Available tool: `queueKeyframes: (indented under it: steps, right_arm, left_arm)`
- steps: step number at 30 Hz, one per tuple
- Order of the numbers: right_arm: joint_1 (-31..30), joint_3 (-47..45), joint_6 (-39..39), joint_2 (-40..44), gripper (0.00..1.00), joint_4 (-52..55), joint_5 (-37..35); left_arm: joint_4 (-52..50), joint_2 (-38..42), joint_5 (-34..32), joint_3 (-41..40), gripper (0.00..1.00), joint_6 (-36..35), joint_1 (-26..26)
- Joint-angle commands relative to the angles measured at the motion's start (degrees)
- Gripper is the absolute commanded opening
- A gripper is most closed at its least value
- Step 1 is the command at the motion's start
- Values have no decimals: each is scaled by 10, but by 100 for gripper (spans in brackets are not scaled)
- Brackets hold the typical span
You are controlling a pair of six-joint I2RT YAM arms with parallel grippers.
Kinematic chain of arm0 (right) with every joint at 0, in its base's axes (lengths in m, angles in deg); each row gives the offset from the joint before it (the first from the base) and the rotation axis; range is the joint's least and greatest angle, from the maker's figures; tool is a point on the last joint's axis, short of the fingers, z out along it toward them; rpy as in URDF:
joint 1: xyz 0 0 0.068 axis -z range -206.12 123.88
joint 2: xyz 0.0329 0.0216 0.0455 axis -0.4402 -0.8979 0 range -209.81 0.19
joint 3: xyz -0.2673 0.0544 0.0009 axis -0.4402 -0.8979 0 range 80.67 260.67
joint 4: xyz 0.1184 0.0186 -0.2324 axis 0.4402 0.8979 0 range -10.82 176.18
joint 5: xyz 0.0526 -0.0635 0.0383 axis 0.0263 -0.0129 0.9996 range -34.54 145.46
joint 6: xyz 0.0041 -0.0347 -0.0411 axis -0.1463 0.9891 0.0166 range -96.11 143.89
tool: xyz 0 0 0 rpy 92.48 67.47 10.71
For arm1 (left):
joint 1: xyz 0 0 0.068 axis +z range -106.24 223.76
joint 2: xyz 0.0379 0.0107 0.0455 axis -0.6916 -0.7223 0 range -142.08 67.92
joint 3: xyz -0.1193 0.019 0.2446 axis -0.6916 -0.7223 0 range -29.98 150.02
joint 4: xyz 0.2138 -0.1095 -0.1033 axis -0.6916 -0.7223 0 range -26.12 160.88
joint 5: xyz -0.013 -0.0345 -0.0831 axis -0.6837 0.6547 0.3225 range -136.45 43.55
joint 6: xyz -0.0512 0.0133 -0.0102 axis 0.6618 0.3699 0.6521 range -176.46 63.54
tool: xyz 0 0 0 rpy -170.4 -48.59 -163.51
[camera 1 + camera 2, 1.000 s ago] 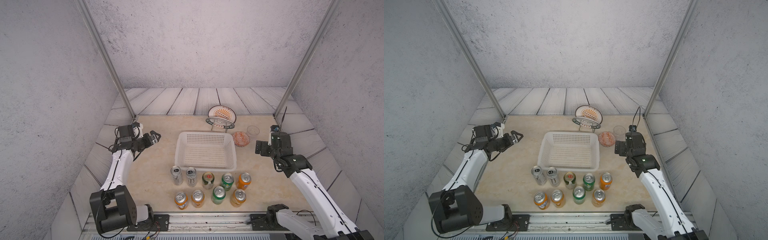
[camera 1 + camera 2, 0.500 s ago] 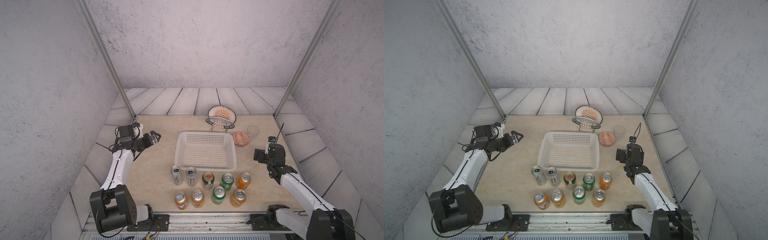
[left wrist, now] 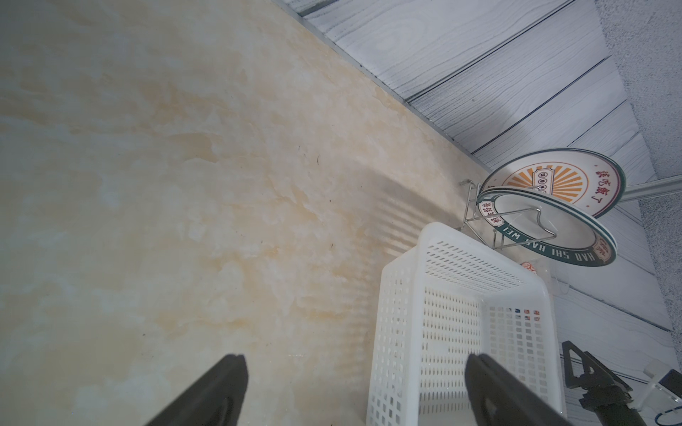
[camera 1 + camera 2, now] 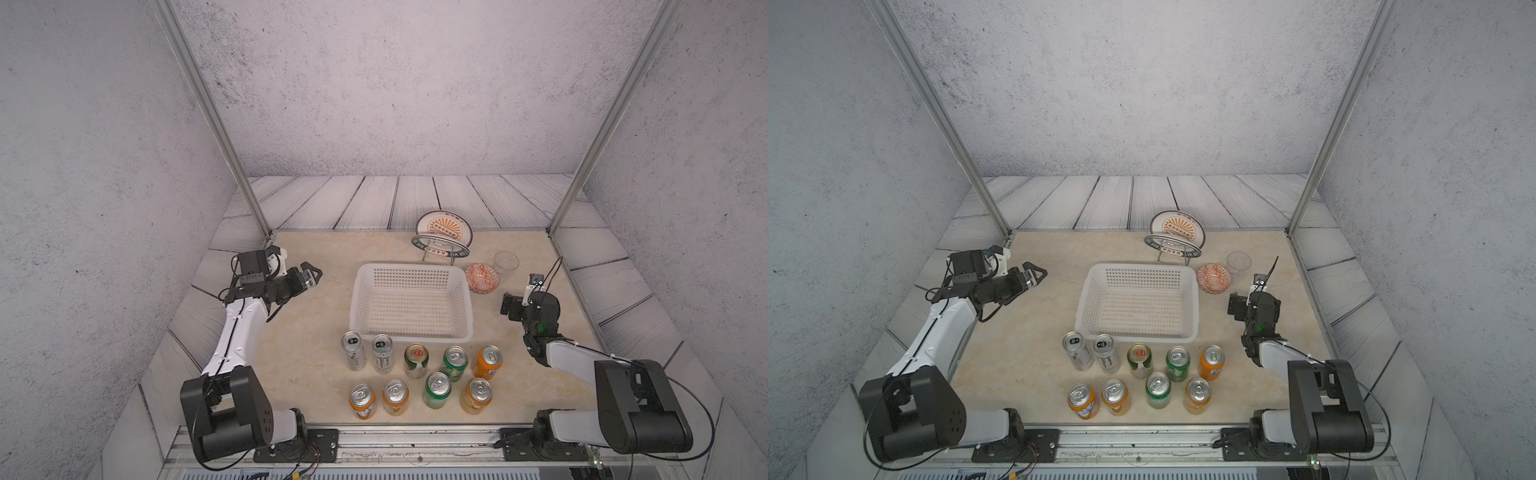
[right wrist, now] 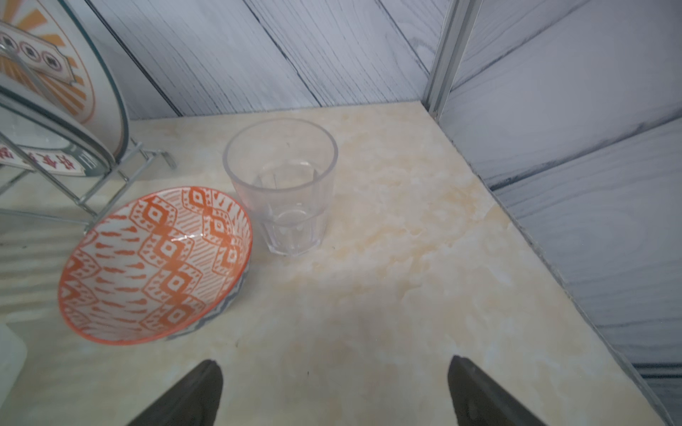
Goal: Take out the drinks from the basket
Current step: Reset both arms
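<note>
The white rectangular plastic basket with perforated grid sides [image 4: 360,297] sits in the middle of the beige marble-patterned table [image 4: 307,345], and nothing lies in it. All nine drinks stand upright on the table in two rows on the basket's near side.

The far row stands just beside the basket's near wall. From left to right it holds a slim silver-white metal can [image 4: 353,353], a second slim silver-white can [image 4: 382,355], a green can with a gold band [image 4: 416,360], a plain green can [image 4: 455,365] and an orange can at the right end [image 4: 489,362]. The near row holds a first orange can [image 4: 362,401], a neighbouring orange can [image 4: 395,397], a green can [image 4: 437,390] and a last orange can [image 4: 477,395].

The left gripper [image 4: 312,275] hangs over the far left part of the table, well apart from the basket and pointing toward it. Its jaws are spread wide with nothing between them. In the left wrist view its dark fingers [image 3: 221,394] frame bare table and a corner of the basket [image 3: 402,332].

The right gripper [image 5: 334,363] is low over the table to the right of the basket, jaws also wide apart and empty. Beyond its fingers [image 5: 195,394] stand a small round bowl with a red-orange pattern [image 5: 155,265] and, just beside it, a clear glass cup [image 5: 282,184].

On the far side of the basket, two round plates [image 4: 444,226] stand in a wire rack [image 4: 436,259].
</note>
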Motion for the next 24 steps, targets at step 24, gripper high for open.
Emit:
queueKeyframes:
  steps: [24]
  right_arm:
    - [16, -4, 7, -119, 99, -158, 18]
  left_arm:
    - [125, 51, -154, -77, 99, -42, 2]
